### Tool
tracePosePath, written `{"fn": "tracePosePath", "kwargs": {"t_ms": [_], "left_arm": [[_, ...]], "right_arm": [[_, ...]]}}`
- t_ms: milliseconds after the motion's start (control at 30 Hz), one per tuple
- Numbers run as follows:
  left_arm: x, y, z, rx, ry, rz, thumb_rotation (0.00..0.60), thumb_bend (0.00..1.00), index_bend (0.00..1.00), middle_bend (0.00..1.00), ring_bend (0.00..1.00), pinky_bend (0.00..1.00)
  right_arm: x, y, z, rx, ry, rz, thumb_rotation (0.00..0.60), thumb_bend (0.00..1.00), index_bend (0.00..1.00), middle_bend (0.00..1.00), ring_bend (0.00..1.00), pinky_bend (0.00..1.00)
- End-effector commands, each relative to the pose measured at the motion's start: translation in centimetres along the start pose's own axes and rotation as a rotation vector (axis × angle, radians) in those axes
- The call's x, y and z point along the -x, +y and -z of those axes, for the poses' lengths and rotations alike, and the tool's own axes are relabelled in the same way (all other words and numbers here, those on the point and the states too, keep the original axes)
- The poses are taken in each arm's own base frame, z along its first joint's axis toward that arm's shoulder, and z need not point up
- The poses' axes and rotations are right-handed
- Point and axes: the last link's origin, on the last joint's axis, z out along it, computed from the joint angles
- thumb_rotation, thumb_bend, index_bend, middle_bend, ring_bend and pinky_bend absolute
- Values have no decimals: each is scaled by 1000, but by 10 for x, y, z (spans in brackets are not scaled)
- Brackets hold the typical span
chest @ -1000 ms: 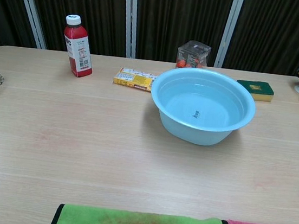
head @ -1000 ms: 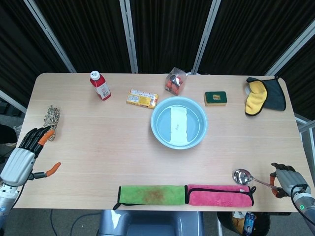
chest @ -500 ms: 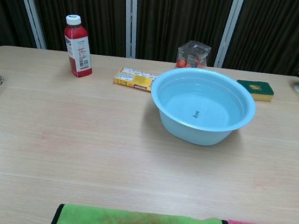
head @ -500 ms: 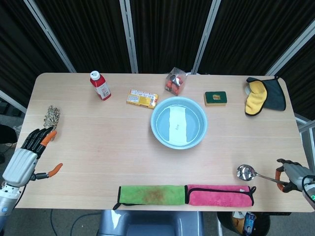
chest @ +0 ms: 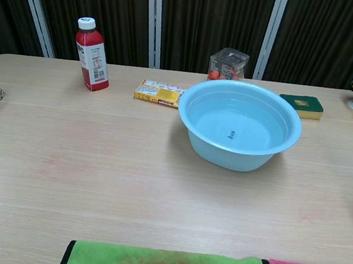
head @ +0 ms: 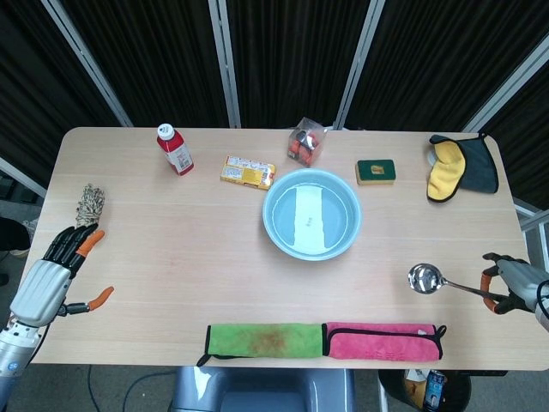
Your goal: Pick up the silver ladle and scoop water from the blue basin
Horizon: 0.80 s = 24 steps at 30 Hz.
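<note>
**Ladle held at the right edge, basin at centre**

Dark curtains with pale vertical rails back a light wooden tabletop [head: 171, 249]. At its right edge the right hand [head: 512, 292] grips the end of the silver ladle [head: 444, 282], its fingers [head: 491, 281] closed around the thin handle. From the fingers the handle runs leftward to the round bowl, which lies over the tabletop just above the pink cloth [head: 382, 341] and well apart from the blue basin [head: 311, 214]. The basin sits near the middle of the tabletop, holding water. The left hand [head: 51, 279] rests at the left edge, holding nothing, its dark fingers [head: 70, 245] stretched forward and slightly apart, close to a coil of rope [head: 90, 202]. A green cloth [head: 262, 339] lies end to end with the pink one along the near edge. Along the far side stand a red bottle [head: 175, 148], a yellow packet [head: 248, 172], a clear box [head: 305, 142], a green sponge [head: 376, 171] and a yellow and dark mitt [head: 459, 167]
</note>
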Motion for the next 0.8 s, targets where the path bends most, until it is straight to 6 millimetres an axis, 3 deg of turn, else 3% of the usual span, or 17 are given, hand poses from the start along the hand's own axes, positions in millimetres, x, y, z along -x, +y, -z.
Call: {"fn": "tracePosePath", "kwargs": {"t_ms": [33, 333, 800], "left_arm": [[0, 0, 0, -2, 0, 0, 295, 278, 0, 0, 0, 0], [1, -3, -2, -14, -3, 0, 292, 278, 0, 0, 0, 0], [4, -8, -8, -42, -15, -7, 293, 279, 0, 0, 0, 0]], "right_arm": [[-13, -14, 1, -26, 0, -6, 600, 669, 778, 56, 0, 0], [-39, -46, -8, -77, -52, -13, 600, 669, 778, 61, 0, 0], [-63, -87, -33, -137, -62, -26, 600, 669, 777, 62, 0, 0]]}}
